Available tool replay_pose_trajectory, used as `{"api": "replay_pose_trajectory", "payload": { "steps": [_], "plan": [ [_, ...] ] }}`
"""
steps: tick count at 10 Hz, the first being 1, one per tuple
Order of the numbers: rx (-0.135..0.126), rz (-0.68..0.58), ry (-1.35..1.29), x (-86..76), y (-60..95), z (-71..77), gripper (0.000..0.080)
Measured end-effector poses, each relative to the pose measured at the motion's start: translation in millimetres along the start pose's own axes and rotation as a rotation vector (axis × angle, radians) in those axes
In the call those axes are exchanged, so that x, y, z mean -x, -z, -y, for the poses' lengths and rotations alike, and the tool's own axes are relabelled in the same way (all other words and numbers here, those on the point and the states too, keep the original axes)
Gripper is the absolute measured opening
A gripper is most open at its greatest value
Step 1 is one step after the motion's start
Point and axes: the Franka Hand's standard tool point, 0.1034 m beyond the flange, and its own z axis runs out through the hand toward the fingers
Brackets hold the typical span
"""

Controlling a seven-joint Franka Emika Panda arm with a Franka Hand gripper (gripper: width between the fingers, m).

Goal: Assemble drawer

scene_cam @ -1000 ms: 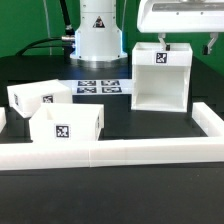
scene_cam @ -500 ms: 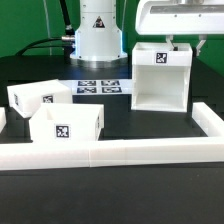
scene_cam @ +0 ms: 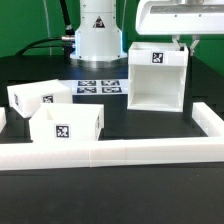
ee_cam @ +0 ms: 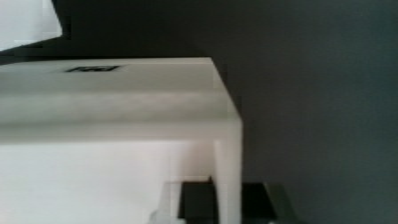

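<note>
The white boxy housing (scene_cam: 157, 78) stands at the exterior view's right, open side toward the camera, with a square tag on its top front. My gripper (scene_cam: 183, 43) comes down from above and is shut on the housing's right wall. In the wrist view the housing (ee_cam: 107, 100) fills most of the picture, and my gripper (ee_cam: 226, 200) has a dark finger on each side of the thin wall. Two small open-top trays sit at the exterior view's left: one farther back (scene_cam: 42, 97) and one nearer (scene_cam: 68, 124), each with a tag.
A long low white wall (scene_cam: 110, 152) runs across the front and turns back at the right (scene_cam: 212, 122). The marker board (scene_cam: 98, 86) lies flat in front of the robot base (scene_cam: 96, 35). The table top is black.
The housing has shifted slightly toward the exterior view's left, with my gripper closing on its right wall. The two trays have not moved.
</note>
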Motion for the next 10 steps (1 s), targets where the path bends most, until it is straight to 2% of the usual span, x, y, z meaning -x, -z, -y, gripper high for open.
{"api": "replay_pose_trajectory", "payload": {
  "steps": [4,6,10],
  "plan": [
    [0.0,0.0,0.005,-0.3,0.0,-0.4,0.0037],
    [-0.01,-0.009,0.042,-20.1,0.8,-5.6,0.0038],
    [-0.03,-0.043,0.047,-67.4,2.7,-4.7,0.0038]
  ]
}}
